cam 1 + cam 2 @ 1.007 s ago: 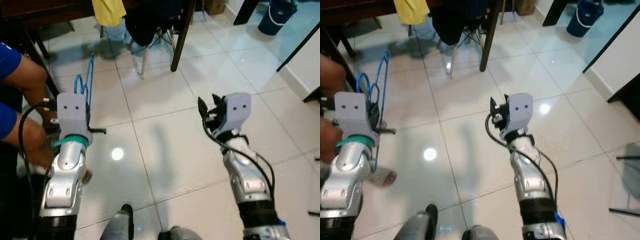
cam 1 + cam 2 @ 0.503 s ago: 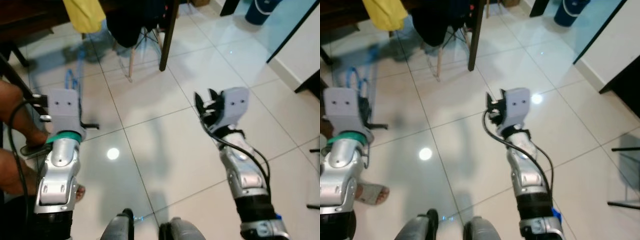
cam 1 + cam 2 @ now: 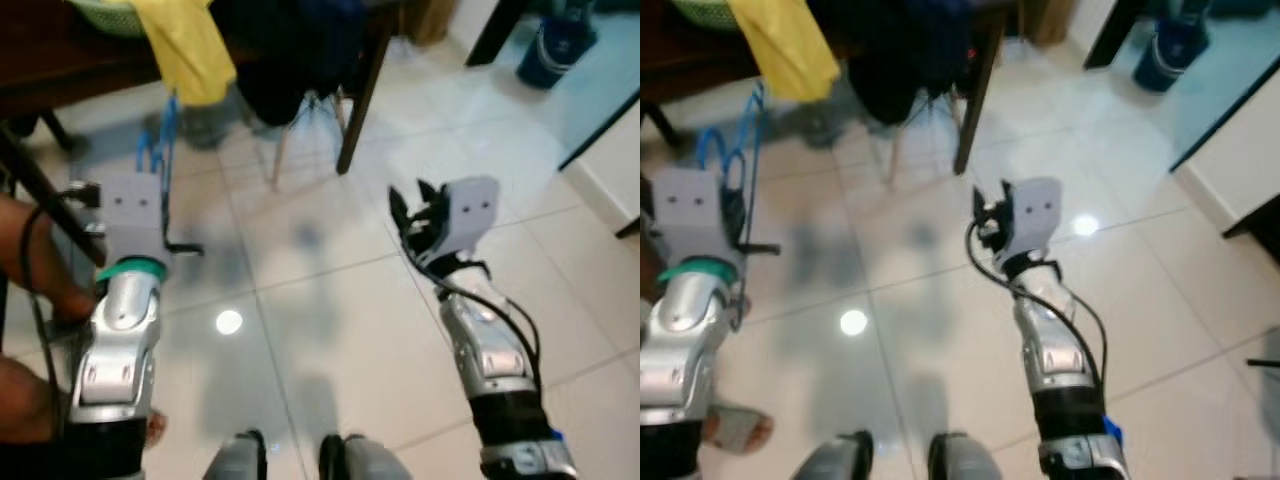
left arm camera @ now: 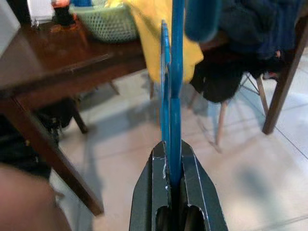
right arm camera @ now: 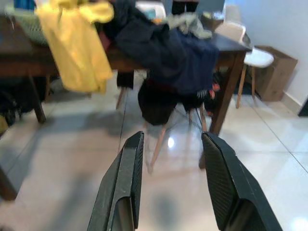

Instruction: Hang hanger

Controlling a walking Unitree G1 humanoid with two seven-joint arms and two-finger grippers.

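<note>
1. Left wrist view has the blue hanger (image 4: 172, 86) sitting right between the left pincer (image 4: 174, 159) fingers, sticking straight out past the tips toward the bench (image 4: 72, 62).
2. From the head cameras, the hanger (image 3: 735, 150) pokes up above the left arm on the robot's left side, over the tiled floor (image 3: 330, 300).
3. Ahead there's the dark wooden bench with a yellow cloth (image 5: 72, 43) draped off the edge, a heap of dark clothes (image 5: 168, 53) next to it, and a green basket (image 4: 108, 21) on top. A chair (image 5: 159, 120) sits under the clothes pile.
4. A person's leg (image 3: 30, 260) is right beside the left arm.
5. Left pincer is clamped narrow on the hanger.
6. Right pincer (image 5: 171, 178) is held up over the floor, fingers spread wide, gripping nothing.
</note>
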